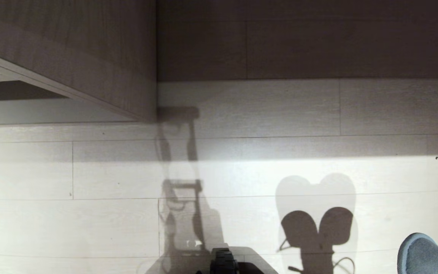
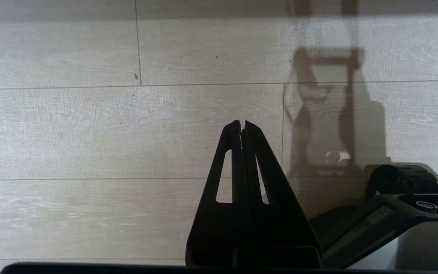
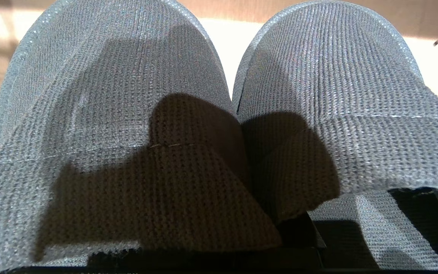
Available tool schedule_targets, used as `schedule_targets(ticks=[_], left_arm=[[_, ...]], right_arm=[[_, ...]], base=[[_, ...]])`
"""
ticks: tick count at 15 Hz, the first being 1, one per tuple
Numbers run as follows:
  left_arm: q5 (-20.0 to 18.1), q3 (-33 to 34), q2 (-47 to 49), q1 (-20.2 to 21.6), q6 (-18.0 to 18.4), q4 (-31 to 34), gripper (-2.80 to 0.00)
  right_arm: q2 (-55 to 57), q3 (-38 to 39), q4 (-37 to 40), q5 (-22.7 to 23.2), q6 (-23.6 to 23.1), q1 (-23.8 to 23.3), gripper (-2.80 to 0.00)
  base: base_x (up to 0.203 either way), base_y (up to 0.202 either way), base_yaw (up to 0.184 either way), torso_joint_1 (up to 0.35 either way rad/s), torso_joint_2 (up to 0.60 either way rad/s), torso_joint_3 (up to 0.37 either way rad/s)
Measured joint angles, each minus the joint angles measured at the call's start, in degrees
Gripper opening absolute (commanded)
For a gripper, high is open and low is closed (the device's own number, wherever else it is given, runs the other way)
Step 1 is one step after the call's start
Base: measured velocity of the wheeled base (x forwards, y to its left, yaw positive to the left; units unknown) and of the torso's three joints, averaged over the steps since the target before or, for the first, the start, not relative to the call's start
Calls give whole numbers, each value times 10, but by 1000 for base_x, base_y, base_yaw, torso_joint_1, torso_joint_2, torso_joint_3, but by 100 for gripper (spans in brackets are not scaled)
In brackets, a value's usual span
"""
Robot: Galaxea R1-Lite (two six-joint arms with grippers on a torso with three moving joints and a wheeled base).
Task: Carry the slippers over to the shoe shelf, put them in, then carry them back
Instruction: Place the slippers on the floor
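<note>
Over floor by shoe shelf [image 1: 70, 57] | right jaws clamp slippers [image 3: 219, 114] | left gripper [image 2: 242, 127] jaws closed, empty

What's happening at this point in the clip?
The robot is mid-carry. The right gripper is shut on the slippers, which hang as a pair close before its wrist camera and peek in at the head view's lower right corner. The left gripper is shut and empty, hanging over the pale plank floor. The shoe shelf shows at the upper left, some way off.
</note>
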Motion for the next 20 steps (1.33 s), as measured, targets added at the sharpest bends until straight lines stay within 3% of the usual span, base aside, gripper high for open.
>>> schedule_targets(ticks=[14, 20], left_arm=[[0, 0, 0, 0, 0, 0, -280], [0, 0, 0, 0, 1, 0, -280]], right_arm=[[0, 0, 0, 0, 1, 0, -280], [13, -27, 1, 7, 14, 0, -280]], base=[[0, 0, 0, 3, 2, -194], [0, 0, 0, 1, 1, -28]])
